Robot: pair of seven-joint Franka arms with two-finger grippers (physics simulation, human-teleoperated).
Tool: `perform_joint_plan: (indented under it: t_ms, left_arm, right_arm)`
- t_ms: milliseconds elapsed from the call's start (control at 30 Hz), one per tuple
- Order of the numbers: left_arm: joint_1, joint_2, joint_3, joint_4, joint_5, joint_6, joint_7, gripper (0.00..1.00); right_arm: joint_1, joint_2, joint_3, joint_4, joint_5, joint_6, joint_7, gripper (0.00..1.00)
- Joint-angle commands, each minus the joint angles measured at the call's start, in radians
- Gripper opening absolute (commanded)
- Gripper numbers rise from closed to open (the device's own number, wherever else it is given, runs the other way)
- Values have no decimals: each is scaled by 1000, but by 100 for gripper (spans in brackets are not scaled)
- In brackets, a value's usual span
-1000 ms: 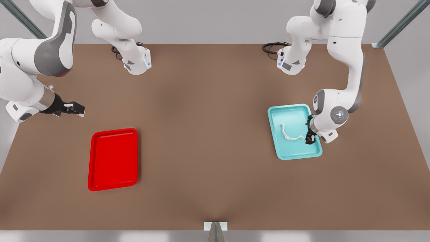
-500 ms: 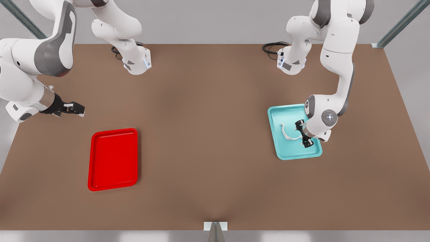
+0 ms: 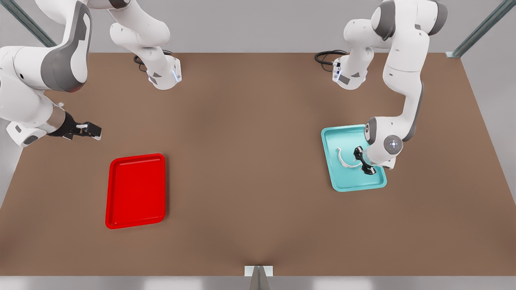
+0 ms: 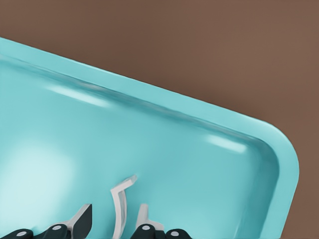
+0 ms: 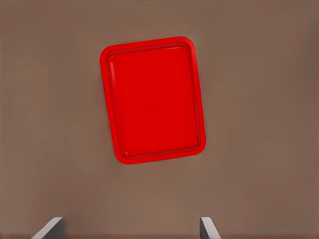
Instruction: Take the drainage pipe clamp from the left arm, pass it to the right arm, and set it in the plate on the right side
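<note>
Drainage pipe clamp lies flat in the teal tray, on the front view's right side of the table; white C-shape, its open side facing up and toward the front view's right, flared tabs at both ends; not yet lifted, as far as I can judge.

Left tool is down inside the tray at the clamp's tab end nearest the arm; left wrist view shows its fingers spread, with the thin white strip of the clamp rising between them; jaws apart, nothing gripped.

Step in hand, by my reading: closing on the clamp for the pick-up. Notes for doing it well:
- strip is thin and curved; keep it centred between the 2 pads before closing, so it does not get pushed sideways across the smooth tray floor;
- go low enough to catch the strip's full height without pressing fingertips into the tray;
- grip near 1 end, leaving the rest of the arc free for the other arm at the handover;
- lift straight up, clear of the tray rim, before travelling.

Right tool hangs over the table on the front view's left, above and beyond the plate; fingers spread wide, empty; right wrist view looks down on the plate; this arm waits.
</note>
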Motion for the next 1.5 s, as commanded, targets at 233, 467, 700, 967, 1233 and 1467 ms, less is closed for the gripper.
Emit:
perform_joint_plan:
  t_ms: [233,467,700,967,1233,1467]
  left_arm:
    - [0,16,0,0,-1,24,-90,45]
    - [0,21,0,0,-1,25,-68,27]
    - [0,13,0,0,1,28,-34,21]
    - [-159,-19,-9,258,-123,-272,-215,21]
    - [-466,150,-8,637,-386,-352,-833,21]
    - [-541,389,-32,1042,-410,-220,-1145,21]
  right_arm:
    - [-2,0,0,0,0,0,-1,100]
    - [-2,0,0,0,2,0,-1,100]
    - [-2,0,0,0,2,-2,-1,100]
    - [-2,0,0,-1,2,-2,-9,100]
    - [6,-1,9,2,2,0,2,100]
    - [159,152,62,7,109,247,95,100]
